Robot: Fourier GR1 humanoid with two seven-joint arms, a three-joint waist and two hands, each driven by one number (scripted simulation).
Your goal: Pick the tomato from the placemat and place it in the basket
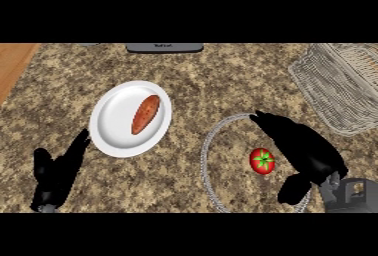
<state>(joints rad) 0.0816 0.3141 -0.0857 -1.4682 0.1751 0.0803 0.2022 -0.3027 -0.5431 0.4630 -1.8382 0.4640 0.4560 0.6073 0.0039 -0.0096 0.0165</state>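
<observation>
One tomato (262, 161) on placemat (209, 150), right robot hand (306, 147) beside it, fingers apart; one basket (343, 90) far right; left robot hand (59, 170) resting, fingers straight.

Tomato (262, 161) lying on placemat (209, 150); right hand (306, 150) hovering open just right of tomato; basket (341, 87) sitting beyond, left hand (59, 170) resting far left

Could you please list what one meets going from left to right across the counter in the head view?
Left hand → white plate with sweet potato → tomato on the placemat → right hand → wicker basket.
</observation>
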